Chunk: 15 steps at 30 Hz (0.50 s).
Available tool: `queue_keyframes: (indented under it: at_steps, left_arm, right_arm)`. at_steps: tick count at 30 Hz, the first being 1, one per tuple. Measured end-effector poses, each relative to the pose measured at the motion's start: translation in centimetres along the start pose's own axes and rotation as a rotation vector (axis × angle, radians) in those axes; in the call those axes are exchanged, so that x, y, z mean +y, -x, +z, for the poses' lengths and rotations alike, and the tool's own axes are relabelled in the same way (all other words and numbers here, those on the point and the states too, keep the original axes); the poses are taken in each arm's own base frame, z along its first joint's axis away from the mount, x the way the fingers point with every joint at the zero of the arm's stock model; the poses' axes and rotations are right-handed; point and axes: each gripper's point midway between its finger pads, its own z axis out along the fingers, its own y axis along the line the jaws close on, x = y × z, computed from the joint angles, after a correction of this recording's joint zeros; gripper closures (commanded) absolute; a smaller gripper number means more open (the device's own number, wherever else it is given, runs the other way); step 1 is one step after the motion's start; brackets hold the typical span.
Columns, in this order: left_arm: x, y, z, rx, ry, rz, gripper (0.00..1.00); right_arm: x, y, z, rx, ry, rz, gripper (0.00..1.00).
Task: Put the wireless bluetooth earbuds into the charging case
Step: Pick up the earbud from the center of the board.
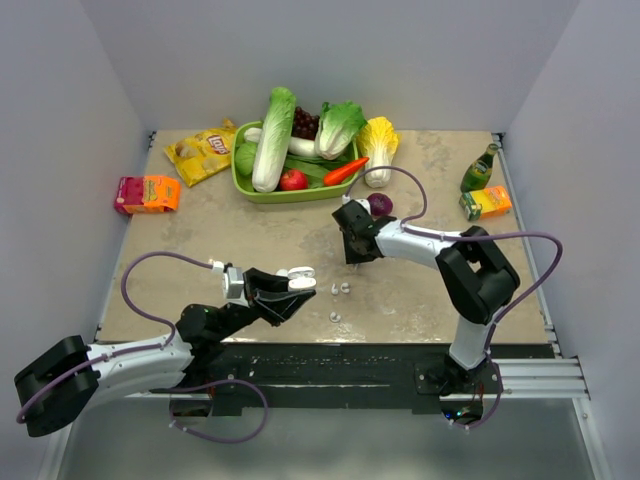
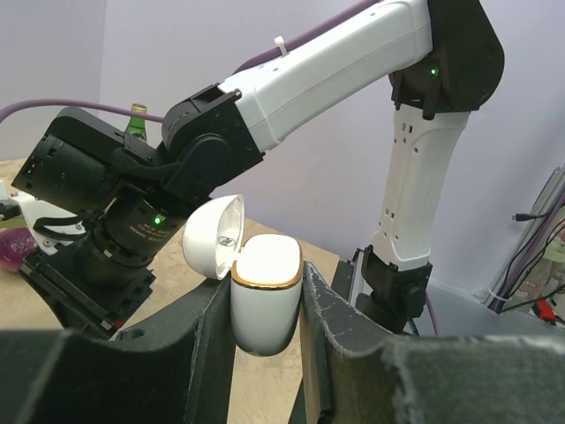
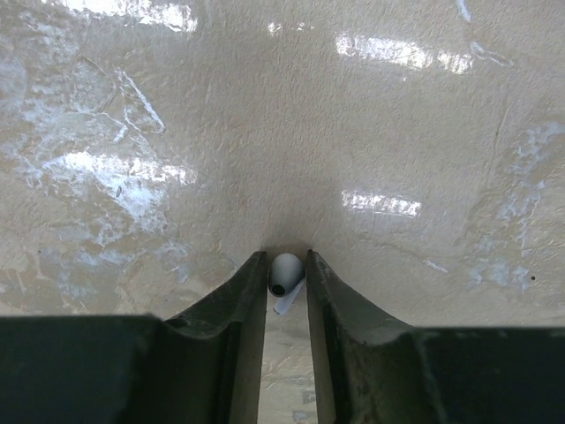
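I see the table (image 1: 200,250) carrying a green basket (image 1: 240,185), a chip bag (image 1: 203,152) left of it and a bottle (image 1: 479,169) right of it.

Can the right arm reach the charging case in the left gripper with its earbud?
Probably yes: the left gripper holds the charging case lid-open, and only tiny white pieces on the table lie between it and the right gripper pinching the earbud.
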Motion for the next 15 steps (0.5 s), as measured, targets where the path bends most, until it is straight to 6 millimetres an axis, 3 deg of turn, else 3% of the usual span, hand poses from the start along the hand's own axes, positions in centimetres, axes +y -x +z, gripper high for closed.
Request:
queue_keyframes:
  at_steps: [8,11,15]
  left_arm:
    - [-0.01,-0.03,0.0,0.001,-0.001,-0.001,1.0]
    - [0.03,-0.13,0.0,0.004,0.001,-0.002,1.0]
    - [0.04,-0.19,0.01,0.007,0.001,-0.003,1.0]
  right_arm:
    - [-0.02,0.06,-0.04,-0.016,0.007,0.005,0.86]
    - [-0.01,0.07,-0.05,-0.019,0.009,0.007,0.99]
    - [0.0,0.08,-0.14,-0.032,0.017,0.014,1.0]
